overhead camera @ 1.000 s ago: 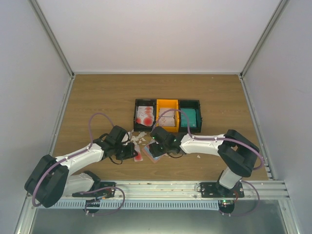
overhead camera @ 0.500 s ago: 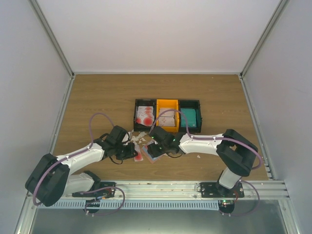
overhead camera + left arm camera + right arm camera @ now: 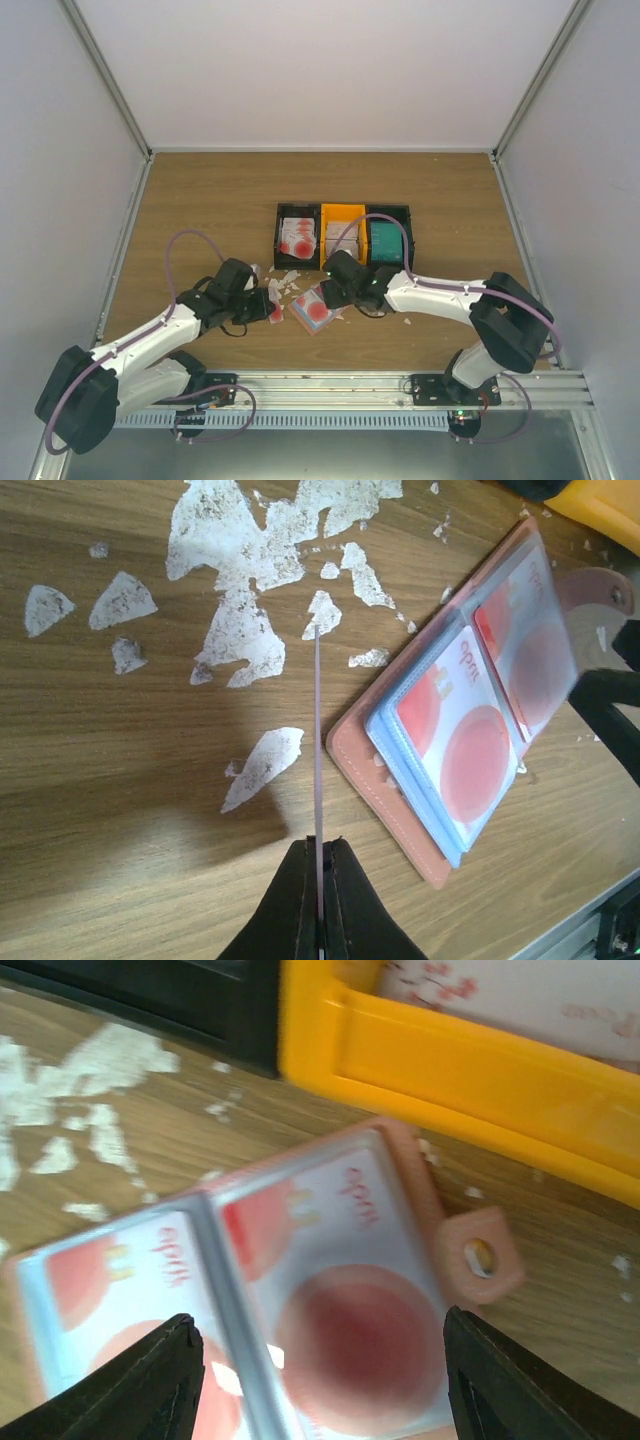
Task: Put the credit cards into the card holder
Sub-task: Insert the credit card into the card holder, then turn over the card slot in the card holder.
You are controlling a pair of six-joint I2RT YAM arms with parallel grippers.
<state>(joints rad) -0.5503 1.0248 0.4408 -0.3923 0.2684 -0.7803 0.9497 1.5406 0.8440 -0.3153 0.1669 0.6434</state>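
Observation:
The card holder (image 3: 313, 310) lies open on the table, salmon-pink with clear sleeves that show white cards with red circles (image 3: 350, 1330). My left gripper (image 3: 273, 311) is just left of it, shut on a credit card. That card shows edge-on as a thin line (image 3: 317, 760) rising from the closed jaws (image 3: 320, 885), beside the holder's pink edge (image 3: 385, 785). My right gripper (image 3: 320, 1380) hangs open over the holder's right page, one finger on each side and nothing held; from above it (image 3: 335, 293) sits at the holder's far right corner.
A three-compartment tray (image 3: 343, 212) stands behind the holder, holding white-and-red cards (image 3: 297, 236) on the left, more in the orange middle (image 3: 450, 1070) and teal ones (image 3: 387, 240) on the right. White scraps (image 3: 250, 630) litter the wood left of the holder.
My right gripper has shifted toward the far right over the holder, which now lies less covered and open. The left arm has shifted slightly, still gripping its card.

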